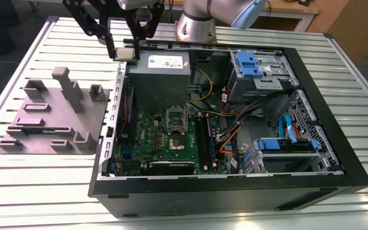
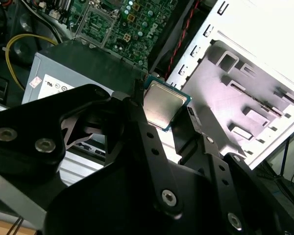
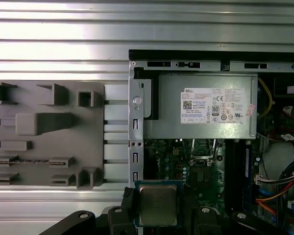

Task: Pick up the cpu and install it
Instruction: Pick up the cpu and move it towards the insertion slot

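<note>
- The end effector (image 1: 125,51) is closed to the width of the cpu (image 1: 125,54). It pinches the cpu by two opposite edges, and in both wrist views the metal top shows bare between the fingers (image 2: 139,127).
- The cpu hangs in the air and touches nothing but the fingers. It sits above the case wall (image 1: 121,84) on the tray's side, near a corner of the power supply (image 1: 161,79).
- The socket (image 1: 176,142) lies on the board (image 1: 147,139) beyond the power supply, well apart from the cpu. Its greenish-gold centre is uncovered.
- The tray (image 1: 50,120) rests on the counter (image 1: 17,191) just beside the case, on the exterior view's left.
- The step in hand looks like the carry toward the socket, so the pickup is done and the install is not.
- To do the carry well:
  - Keep the cpu flat and its edges square to the socket frame.
  - Travel high enough to clear the wall and the power supply.
  - Move slowly, because the hold is on thin edges alone and a jolt could let the cpu slip or tilt.
  - Do not squeeze harder.
</note>
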Controlling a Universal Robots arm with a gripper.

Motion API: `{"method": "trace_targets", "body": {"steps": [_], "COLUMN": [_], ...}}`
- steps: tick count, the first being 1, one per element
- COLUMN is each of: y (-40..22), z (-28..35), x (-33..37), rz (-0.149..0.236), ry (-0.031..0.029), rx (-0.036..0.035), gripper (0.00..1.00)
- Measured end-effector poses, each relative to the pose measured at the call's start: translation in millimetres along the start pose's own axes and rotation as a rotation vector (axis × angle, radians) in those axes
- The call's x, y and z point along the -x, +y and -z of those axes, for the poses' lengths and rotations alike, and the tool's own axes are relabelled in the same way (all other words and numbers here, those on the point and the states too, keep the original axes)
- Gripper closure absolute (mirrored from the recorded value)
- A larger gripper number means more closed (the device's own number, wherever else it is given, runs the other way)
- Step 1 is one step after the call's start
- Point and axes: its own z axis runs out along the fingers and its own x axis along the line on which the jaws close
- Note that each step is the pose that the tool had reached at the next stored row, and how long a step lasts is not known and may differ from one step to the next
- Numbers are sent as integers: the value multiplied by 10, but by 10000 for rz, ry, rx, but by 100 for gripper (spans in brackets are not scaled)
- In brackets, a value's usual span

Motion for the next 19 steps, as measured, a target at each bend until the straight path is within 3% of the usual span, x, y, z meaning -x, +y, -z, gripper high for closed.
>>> {"method": "trace_targets", "body": {"steps": [16, 19], "y": [-4, -20], "z": [-6, -17], "x": [89, 160], "rz": [1, -1], "ry": [1, 5], "rx": [0, 0], "gripper": [53, 53]}}
